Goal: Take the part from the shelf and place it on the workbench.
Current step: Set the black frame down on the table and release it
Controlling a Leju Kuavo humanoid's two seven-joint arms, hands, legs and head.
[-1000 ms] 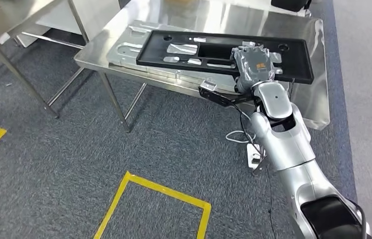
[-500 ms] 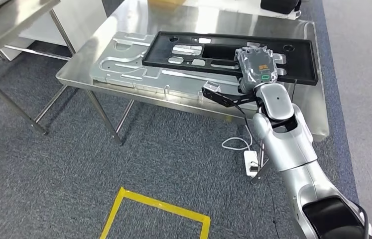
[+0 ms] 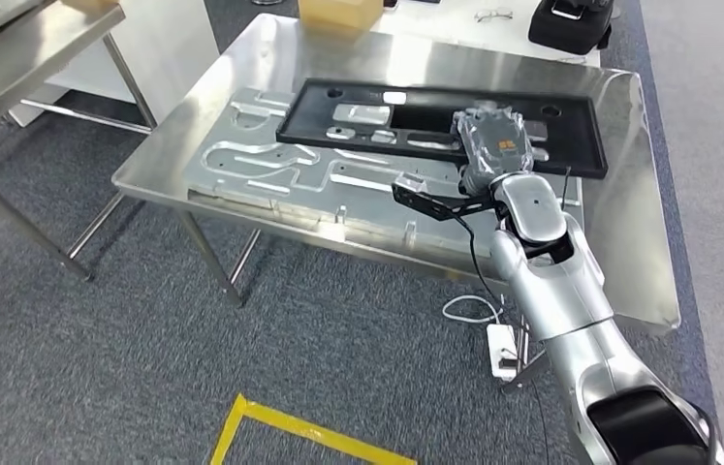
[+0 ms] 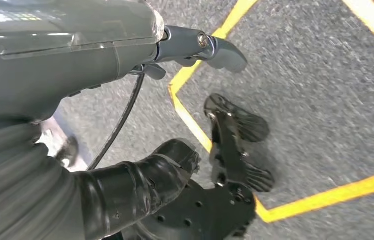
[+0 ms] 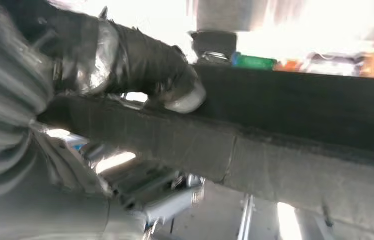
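My right hand (image 3: 495, 139) fingers (image 5: 174, 75) pinch the black part (image 3: 435, 116) by its near edge at upper centre over the worktop (image 3: 644, 232), so this off-centre hold may let it tip and slide.

Yellow floor tape (image 3: 309, 431), power strip (image 3: 504, 349)
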